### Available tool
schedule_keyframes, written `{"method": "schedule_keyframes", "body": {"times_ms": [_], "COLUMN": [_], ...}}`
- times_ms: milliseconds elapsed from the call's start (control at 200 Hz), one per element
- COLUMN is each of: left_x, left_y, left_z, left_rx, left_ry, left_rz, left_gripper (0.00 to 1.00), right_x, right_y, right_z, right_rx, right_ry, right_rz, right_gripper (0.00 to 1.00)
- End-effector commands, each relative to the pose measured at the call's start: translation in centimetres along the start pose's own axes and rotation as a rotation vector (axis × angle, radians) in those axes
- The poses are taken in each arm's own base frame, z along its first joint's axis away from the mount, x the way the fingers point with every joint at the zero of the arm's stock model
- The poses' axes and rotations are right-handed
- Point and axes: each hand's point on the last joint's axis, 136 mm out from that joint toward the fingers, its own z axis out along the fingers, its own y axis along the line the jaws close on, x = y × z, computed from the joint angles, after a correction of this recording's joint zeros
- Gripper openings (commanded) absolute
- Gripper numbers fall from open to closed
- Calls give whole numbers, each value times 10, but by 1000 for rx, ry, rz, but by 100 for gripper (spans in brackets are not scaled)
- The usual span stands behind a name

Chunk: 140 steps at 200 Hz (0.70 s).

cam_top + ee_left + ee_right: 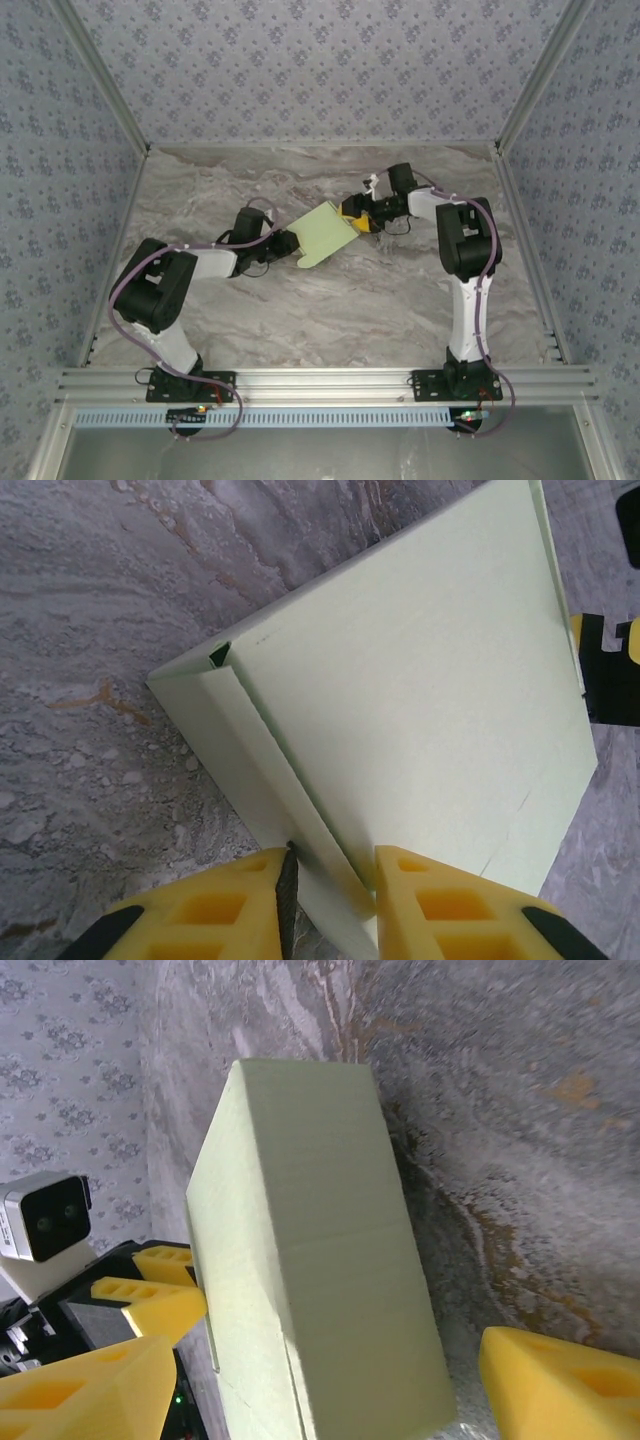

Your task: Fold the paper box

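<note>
The paper box is showing over the middle of the grey marble table, a bit toward the back, right between the two grippers. It is pale green and is looking like a shallow box, with one big flat face pointing up and its corners turned like a diamond. I cannot tell if it is lying on the table or hanging a little above it. The left gripper is pointing at the box from the left and is meeting it at its near left side. In the left wrist view its two yellow fingers are standing close together, one on each side of a thin folded flap that is running along the edge of the box. The fingers are sitting right by the card, but I cannot tell if they are squeezing it or just touching it. The right gripper is pointing at the box from the right, at its far corner. In the right wrist view its yellow fingers are spreading wide apart with the box poking in between them. A gap is showing on each side, so this gripper is holding nothing. At the left of that view a small grey camera is looking on. Flowery wallpaper is covering the walls around the table.
</note>
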Motion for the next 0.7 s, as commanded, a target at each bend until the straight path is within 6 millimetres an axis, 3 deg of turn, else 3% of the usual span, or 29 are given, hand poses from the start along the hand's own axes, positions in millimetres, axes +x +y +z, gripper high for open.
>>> {"method": "schedule_keyframes", "body": {"times_ms": [0,175,350,565,695], "left_x": [29,30,25,7,-10], "left_y": [46,46,41,27,12], "left_z": [3,3,1,-13,-28], "left_rx": [-122,-113,-92,-58,-24], "left_ry": [87,93,86,21,-69], "left_rz": [-36,-35,-26,18,73], "left_gripper": [25,25,26,34,47], "right_x": [16,17,17,24,30], "right_y": [1,7,12,16,23], "right_z": [15,23,24,21,14], "right_rx": [-52,-92,-99,-80,-66], "right_ry": [71,84,71,48,37], "right_rz": [63,89,155,302,355], "right_gripper": [82,78,65,51,43]}}
